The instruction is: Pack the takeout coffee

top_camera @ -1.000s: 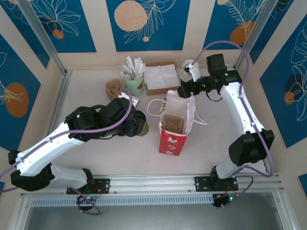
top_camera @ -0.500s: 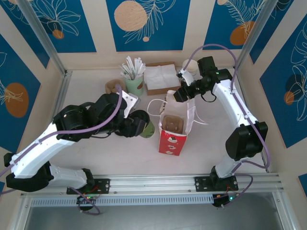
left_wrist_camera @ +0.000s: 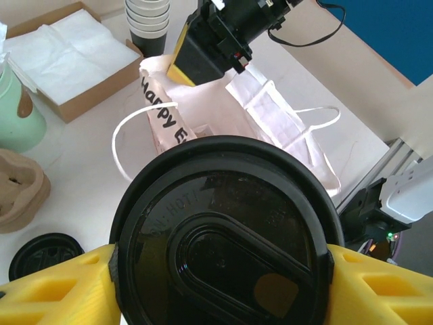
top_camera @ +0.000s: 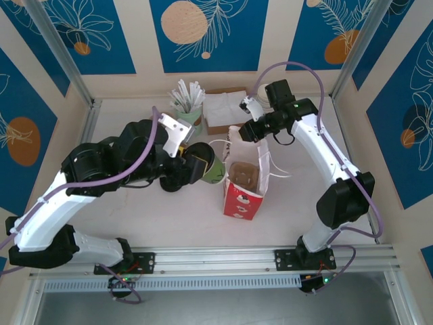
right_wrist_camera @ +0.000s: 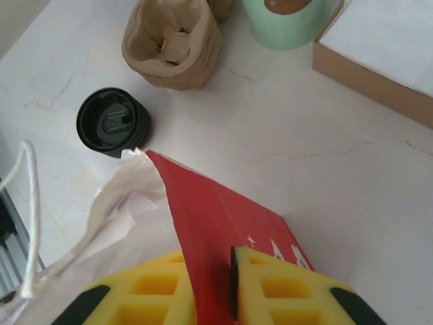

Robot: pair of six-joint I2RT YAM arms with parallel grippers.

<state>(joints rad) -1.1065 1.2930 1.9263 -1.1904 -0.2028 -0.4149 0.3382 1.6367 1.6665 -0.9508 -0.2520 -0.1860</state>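
— How did the left gripper [top_camera: 196, 166] stand?
— Its jaws were clamped on the one takeout coffee [top_camera: 208, 169] at its lid; the cup was tilted, just left of the bag [top_camera: 243, 193].
— And the right gripper [top_camera: 242, 133]?
— Jaws narrow, pinching the bag's red wall at the rim.
— What did the wrist views add?
— The left showed black lettering on the bag's white side; the right, one stack of black lids [right_wrist_camera: 113, 122] and one pulp carrier [right_wrist_camera: 172, 40] on the desk [right_wrist_camera: 304, 135]

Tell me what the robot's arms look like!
The left arm and right arm are white tubes with chunky black joints. A purple cable loops along each. Their fingers are bright yellow blocks with squarish hollows.
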